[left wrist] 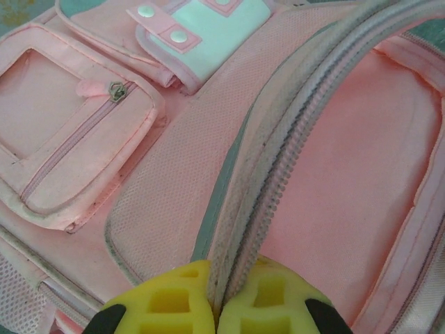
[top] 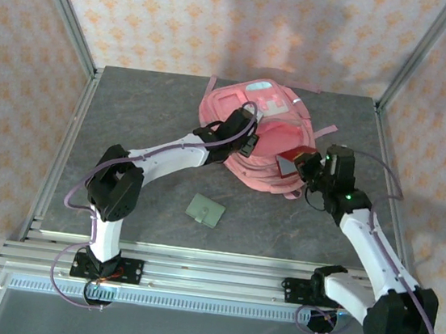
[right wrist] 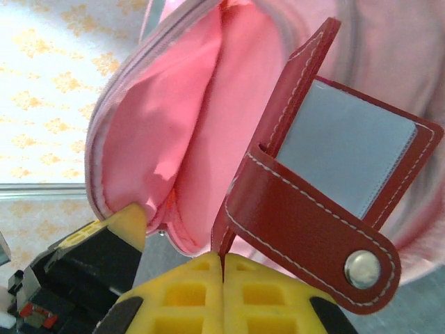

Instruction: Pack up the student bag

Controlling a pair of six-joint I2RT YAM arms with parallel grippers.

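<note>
The pink student bag (top: pixel 254 114) lies at the back middle of the table, its main compartment unzipped and gaping. My left gripper (top: pixel 246 141) is shut on the bag's zipper edge (left wrist: pixel 278 174), holding the opening up; front pockets and the pale blue patch (left wrist: pixel 208 35) show beyond it. My right gripper (top: pixel 308 168) is shut on a red leather wallet (top: pixel 293 161) with a snap strap and a clear card window (right wrist: pixel 344 149). The wallet (right wrist: pixel 313 209) hangs right at the mouth of the bag, in front of its pink lining (right wrist: pixel 174 125).
A small pale green flat pouch (top: pixel 205 210) lies on the grey table (top: pixel 132 115) in front of the bag, between the arms. Aluminium frame posts stand at the back corners, and patterned walls enclose the table.
</note>
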